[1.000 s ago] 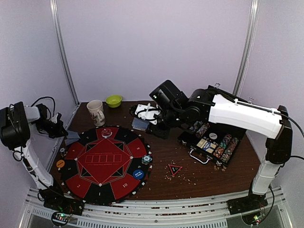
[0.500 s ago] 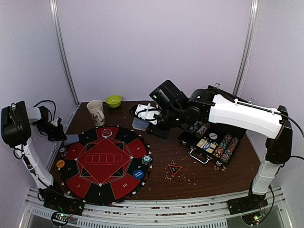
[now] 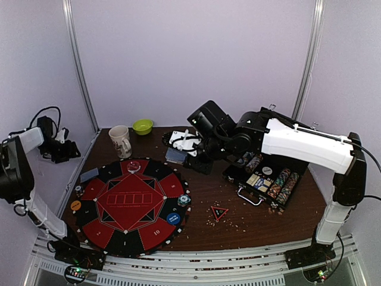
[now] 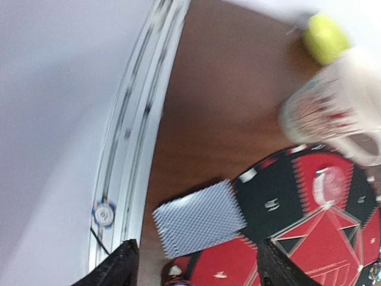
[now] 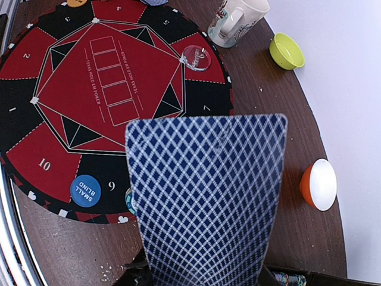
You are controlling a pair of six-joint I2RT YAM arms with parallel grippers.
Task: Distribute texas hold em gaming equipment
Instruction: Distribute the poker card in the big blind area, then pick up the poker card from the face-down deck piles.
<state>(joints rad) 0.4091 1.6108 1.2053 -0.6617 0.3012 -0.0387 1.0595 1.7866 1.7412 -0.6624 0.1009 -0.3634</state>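
Note:
A grey-blue-backed playing card (image 3: 89, 174) (image 4: 199, 217) lies face down on the table, touching the left rim of the round red-black poker mat (image 3: 131, 202). My left gripper (image 3: 70, 151) (image 4: 196, 271) hangs open above and left of it, with nothing between its fingers. My right gripper (image 3: 184, 152) (image 5: 202, 277) is shut on upright playing cards (image 3: 174, 155) (image 5: 208, 202) behind the mat. On the mat are a blue button (image 3: 173, 218) (image 5: 85, 190), an orange button (image 3: 75, 205), a chip stack (image 3: 184, 200) and a clear disc (image 3: 134, 166) (image 5: 195, 57). A red-black triangle marker (image 3: 219, 212) lies to the right.
A mug (image 3: 121, 140) (image 5: 238, 18) and a green bowl (image 3: 142, 126) (image 5: 286, 51) stand at the back. The open black chip case (image 3: 268, 179) sits at the right. A blue-white chip (image 4: 104, 213) lies on the left rail. Crumbs dot the table near the triangle.
My left gripper opened and let go of the card beside the mat's left rim, then drew back and up to the left. The right arm has not moved.

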